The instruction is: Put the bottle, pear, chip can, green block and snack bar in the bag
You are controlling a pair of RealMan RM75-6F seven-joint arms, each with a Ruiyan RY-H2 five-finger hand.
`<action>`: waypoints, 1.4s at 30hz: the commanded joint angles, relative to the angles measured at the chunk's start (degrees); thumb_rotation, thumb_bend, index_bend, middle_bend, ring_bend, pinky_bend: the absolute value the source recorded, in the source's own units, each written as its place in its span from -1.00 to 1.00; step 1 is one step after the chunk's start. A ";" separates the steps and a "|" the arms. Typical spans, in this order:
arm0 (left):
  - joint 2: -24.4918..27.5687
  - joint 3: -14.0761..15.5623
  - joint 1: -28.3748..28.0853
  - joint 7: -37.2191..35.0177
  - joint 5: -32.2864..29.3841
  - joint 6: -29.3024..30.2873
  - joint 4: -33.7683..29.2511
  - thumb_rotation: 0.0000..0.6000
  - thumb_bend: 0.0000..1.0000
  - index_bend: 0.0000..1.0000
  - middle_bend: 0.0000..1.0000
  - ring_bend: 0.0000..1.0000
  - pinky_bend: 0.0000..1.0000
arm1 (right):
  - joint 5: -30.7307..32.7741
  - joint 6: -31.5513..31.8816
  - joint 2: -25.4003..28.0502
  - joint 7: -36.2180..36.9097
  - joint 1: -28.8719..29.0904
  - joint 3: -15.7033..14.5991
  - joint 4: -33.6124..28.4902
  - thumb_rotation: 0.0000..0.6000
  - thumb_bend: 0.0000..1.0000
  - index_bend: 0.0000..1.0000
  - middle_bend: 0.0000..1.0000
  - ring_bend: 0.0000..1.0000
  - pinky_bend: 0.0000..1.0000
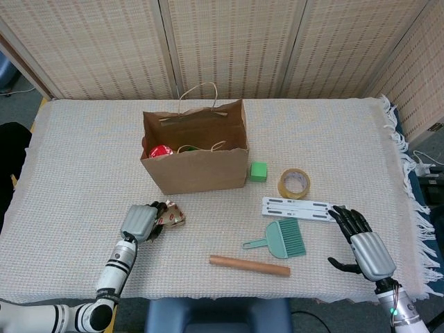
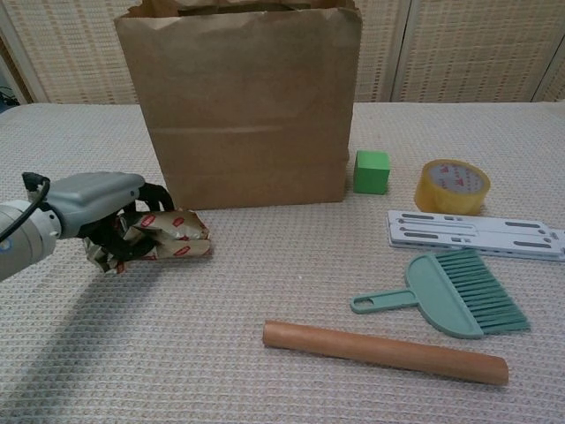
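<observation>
The brown paper bag [image 1: 201, 170] [image 2: 247, 106] stands open in the middle of the table, with a red item [image 1: 160, 151] and something green [image 1: 187, 148] inside. My left hand [image 1: 141, 222] [image 2: 97, 208] grips the foil-wrapped snack bar [image 1: 171, 214] [image 2: 172, 237] in front of the bag's left corner, fingers curled around its left end. The green block [image 1: 258, 171] [image 2: 372, 171] sits just right of the bag. My right hand [image 1: 362, 243] rests open near the table's front right, holding nothing.
A yellow tape roll [image 1: 293, 183] [image 2: 452, 186], a white slotted strip [image 1: 298, 208] [image 2: 475, 234], a teal hand brush [image 1: 281, 239] [image 2: 455, 296] and a wooden rod [image 1: 250, 265] [image 2: 384, 352] lie right of centre. The fringed cloth edge [image 1: 406, 173] runs along the right.
</observation>
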 commanded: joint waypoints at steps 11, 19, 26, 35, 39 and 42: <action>20.58 -6.47 9.51 -11.22 -2.47 11.30 -5.15 1.00 0.20 0.30 0.34 0.27 0.50 | -0.52 0.28 -0.26 -0.53 -0.15 -0.19 0.01 1.00 -0.87 -1.00 -1.00 -1.00 -1.00; 23.47 -17.93 8.56 -22.53 -6.10 10.43 -8.94 1.00 0.20 0.30 0.33 0.27 0.49 | -0.78 0.29 -0.71 -1.69 -0.18 -0.28 0.08 1.00 -0.87 -1.00 -1.00 -1.00 -1.00; 22.65 -19.84 1.43 -17.93 0.15 7.60 -10.82 1.00 0.20 0.30 0.33 0.27 0.49 | -0.62 0.16 -0.71 -2.05 -0.16 -0.25 0.13 1.00 -0.87 -1.00 -1.00 -1.00 -1.00; 15.22 -17.35 -10.36 -7.52 6.84 1.30 -3.68 1.00 0.20 0.31 0.34 0.27 0.51 | -0.40 -0.09 -0.25 -1.61 -0.06 -0.23 -0.04 1.00 -0.87 -1.00 -1.00 -1.00 -1.00; 11.89 -16.27 -14.61 -3.49 9.47 -0.27 1.31 1.00 0.20 0.33 0.35 0.27 0.52 | 0.16 -0.31 0.13 -1.11 -0.13 -0.21 -0.20 1.00 -0.87 -1.00 -1.00 -1.00 -1.00; 10.04 -15.87 -17.23 -0.94 10.99 -1.00 5.16 1.00 0.20 0.33 0.36 0.27 0.53 | 0.49 -0.43 0.35 -0.86 -0.12 -0.10 -0.35 1.00 -0.87 -1.00 -1.00 -1.00 -1.00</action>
